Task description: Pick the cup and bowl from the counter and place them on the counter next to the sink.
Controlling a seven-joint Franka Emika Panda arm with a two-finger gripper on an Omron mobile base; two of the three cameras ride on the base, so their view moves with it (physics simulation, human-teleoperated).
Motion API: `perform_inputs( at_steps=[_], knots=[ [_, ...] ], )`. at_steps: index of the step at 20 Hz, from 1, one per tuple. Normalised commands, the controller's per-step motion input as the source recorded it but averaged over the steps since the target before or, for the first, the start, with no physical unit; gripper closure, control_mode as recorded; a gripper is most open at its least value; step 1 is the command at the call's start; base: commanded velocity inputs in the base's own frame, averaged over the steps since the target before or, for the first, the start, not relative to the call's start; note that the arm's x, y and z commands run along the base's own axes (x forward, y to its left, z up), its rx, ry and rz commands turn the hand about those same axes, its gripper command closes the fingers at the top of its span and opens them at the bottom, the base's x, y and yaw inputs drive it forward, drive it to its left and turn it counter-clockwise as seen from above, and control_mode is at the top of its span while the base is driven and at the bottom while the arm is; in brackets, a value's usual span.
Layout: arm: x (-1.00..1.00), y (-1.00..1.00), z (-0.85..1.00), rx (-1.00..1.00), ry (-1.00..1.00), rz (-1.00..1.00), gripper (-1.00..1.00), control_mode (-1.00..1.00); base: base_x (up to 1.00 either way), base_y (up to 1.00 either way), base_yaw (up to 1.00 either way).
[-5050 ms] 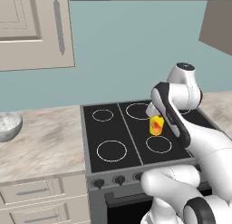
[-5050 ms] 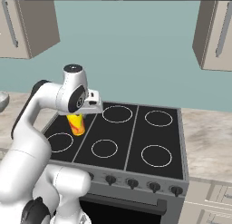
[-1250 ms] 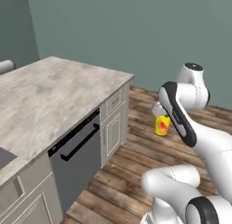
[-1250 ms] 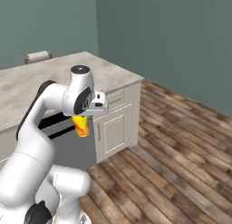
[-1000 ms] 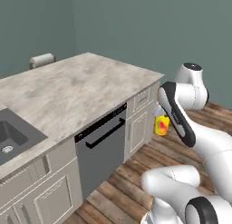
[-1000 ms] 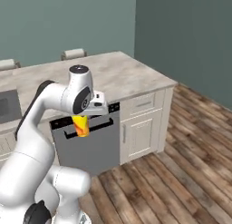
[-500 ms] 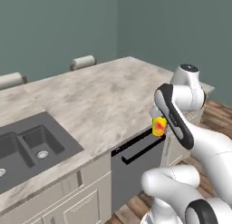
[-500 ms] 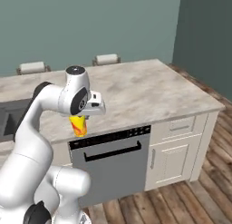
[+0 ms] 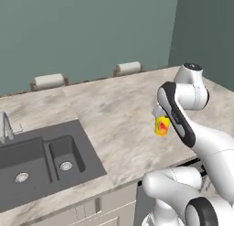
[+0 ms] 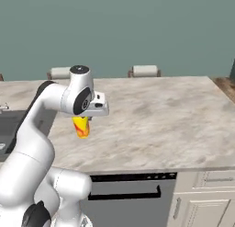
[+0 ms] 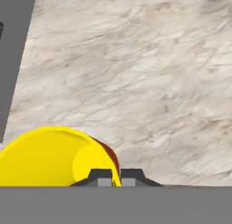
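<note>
A: The pincer (image 11: 116,177) is clamping the cup (image 9: 162,126) by its rim, hanging mid-frame above the worktop (image 9: 114,115).

B: Risk?

A: It's gripping only the thin wall; a jolt while lowering could be tipping it loose.

B: Changes?

A: Half a second ago the sink (image 9: 36,156) sat further left; now it's lying lower left, closer.
</note>
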Motion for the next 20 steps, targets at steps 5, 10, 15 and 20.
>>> perform_inputs(
  at_steps=[5, 10, 15, 20],
  knots=[
    [0.00, 0.00, 0.00, 0.00, 0.00, 0.00, 1.00, 1.00, 0.71, -0.17, 0.43],
    [0.00, 0.00, 0.00, 0.00, 0.00, 0.00, 1.00, 1.00, 0.76, 0.12, 0.01],
    [0.00, 0.00, 0.00, 0.00, 0.00, 0.00, 1.00, 1.00, 0.82, 0.27, -0.11],
    [0.00, 0.00, 0.00, 0.00, 0.00, 0.00, 1.00, 1.00, 0.00, 0.00, 0.00]
  ],
)
